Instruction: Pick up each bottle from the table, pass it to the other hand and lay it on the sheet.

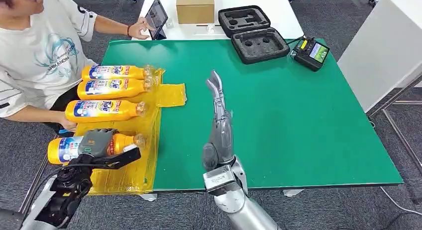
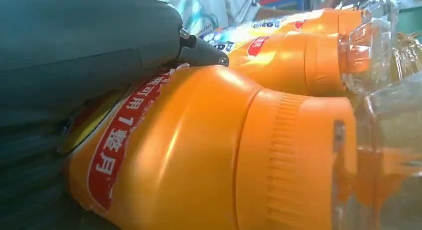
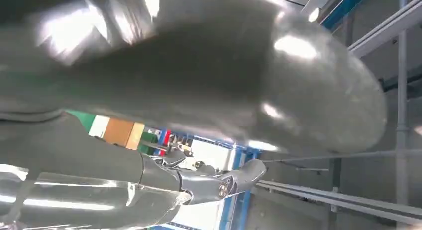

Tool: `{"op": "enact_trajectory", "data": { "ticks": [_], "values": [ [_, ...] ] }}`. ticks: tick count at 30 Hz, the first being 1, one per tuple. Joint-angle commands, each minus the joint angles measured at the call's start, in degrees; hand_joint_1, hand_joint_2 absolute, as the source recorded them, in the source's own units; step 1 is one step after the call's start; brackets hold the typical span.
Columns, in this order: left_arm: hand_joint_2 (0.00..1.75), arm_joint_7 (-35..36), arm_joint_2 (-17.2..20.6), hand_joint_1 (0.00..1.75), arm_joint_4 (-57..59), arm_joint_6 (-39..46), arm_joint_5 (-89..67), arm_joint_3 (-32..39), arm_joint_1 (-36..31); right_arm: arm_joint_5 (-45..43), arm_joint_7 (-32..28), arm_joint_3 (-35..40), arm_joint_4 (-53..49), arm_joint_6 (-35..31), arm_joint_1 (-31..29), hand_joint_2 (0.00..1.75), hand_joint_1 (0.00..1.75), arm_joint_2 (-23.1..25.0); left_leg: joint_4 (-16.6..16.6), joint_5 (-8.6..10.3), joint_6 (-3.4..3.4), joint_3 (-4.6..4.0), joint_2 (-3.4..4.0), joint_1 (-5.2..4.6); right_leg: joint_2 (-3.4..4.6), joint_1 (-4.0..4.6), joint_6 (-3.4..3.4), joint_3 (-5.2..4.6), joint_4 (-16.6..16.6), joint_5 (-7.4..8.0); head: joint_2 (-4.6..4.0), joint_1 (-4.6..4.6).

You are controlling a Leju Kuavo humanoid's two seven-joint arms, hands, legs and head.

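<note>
Green tabletop point(image 1: 298, 120) carries a yellow sheet point(image 1: 149, 135) along its left edge, well clear of the black foam case point(image 1: 254, 33) and controller point(image 1: 311, 53) at the far side. Three orange bottles point(image 1: 112, 85) lie side by side on the sheet, caps toward table center. Fourth bottle point(image 1: 67, 148) lies at the sheet's near end, left hand point(image 1: 97, 143) wrapped over its middle, grasping it. Right hand point(image 1: 219, 125) hovers above the tabletop, fingers straight and apart, holding nothing. Person point(image 1: 40, 51) sits at far left touching a tablet point(image 1: 156, 17).
</note>
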Motion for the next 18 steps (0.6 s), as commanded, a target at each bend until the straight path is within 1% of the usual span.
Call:
{"op": "enact_trajectory", "data": {
  "ticks": [1, 2, 3, 4, 8, 10, 11, 18],
  "values": [
    [1.75, -6.6, -1.5, 0.00, 7.8, -9.6, 10.4, 1.2, 0.8, -0.5, 0.1, 0.2, 4.5, 1.7, -1.7, 0.00, 0.00, -0.7, -0.1, -0.13, -0.04, 0.49, 0.06, -0.01, 0.12, -0.03, -0.02, 0.45, -0.1, -0.10, 0.00, -0.02],
    [1.75, -7.5, -1.6, 0.00, 8.4, -10.7, 12.2, 1.4, 0.6, -0.4, 0.1, 0.2, 5.0, 1.9, -1.9, 0.00, 0.00, -0.7, -0.2, -0.07, -0.02, 0.44, 0.02, -0.05, 0.09, -0.06, -0.01, 0.40, -0.1, -0.07, 0.00, -0.02],
    [1.75, -8.8, -1.8, 0.00, 9.5, -13.2, 15.4, 1.6, 0.4, -0.7, 0.1, 0.0, 5.8, 2.4, -2.1, 1.75, 0.00, -0.7, -0.2, -0.14, -0.04, 0.58, -0.02, -0.02, 0.09, -0.03, -0.03, 0.55, -0.1, -0.13, 0.00, -0.02],
    [1.75, -9.9, -1.9, 0.00, 10.0, -14.9, 17.6, 1.9, 0.2, -0.7, 0.1, -0.1, 6.3, 2.7, -2.2, 1.75, 0.00, -0.7, -0.2, -0.07, -0.02, 0.48, -0.06, -0.06, 0.02, -0.07, -0.01, 0.46, -0.1, -0.09, 0.00, 0.00],
    [1.75, -10.4, -1.7, 0.00, 10.5, -15.9, 19.0, 1.8, 0.0, -0.8, 0.1, -0.1, 6.5, 2.7, -2.3, 1.75, 0.00, -0.7, -0.2, -0.04, -0.01, 0.50, -0.11, -0.07, -0.03, -0.09, 0.03, 0.51, -0.1, -0.10, 0.00, -0.02],
    [1.75, -11.8, -1.8, 0.00, 11.7, -20.7, 24.6, 1.9, -0.7, -1.1, 0.1, -0.2, 7.8, 3.5, -2.9, 1.75, 0.00, -0.3, -0.1, -0.06, -0.02, 0.62, -0.12, -0.05, -0.03, -0.08, 0.05, 0.65, -0.1, -0.13, 0.00, -0.02],
    [0.00, -11.8, -1.8, 0.00, 12.4, -22.6, 27.2, 2.3, -1.1, -1.3, 0.1, -0.3, 8.3, 3.8, -3.2, 1.75, 0.00, 0.0, -0.1, -0.05, -0.01, 0.59, -0.13, -0.07, -0.05, -0.10, 0.06, 0.62, -0.1, -0.12, 0.00, -0.02],
    [0.00, -12.4, -1.9, 0.00, 13.6, -28.1, 37.4, 3.3, 0.0, -0.9, 0.1, -0.4, 10.3, 4.1, -3.5, 1.75, 0.00, 0.5, -0.2, -0.06, -0.02, 1.07, -0.33, -0.07, -0.20, -0.10, 0.07, 1.15, -0.2, -0.17, 0.00, -0.02]
  ]
}}
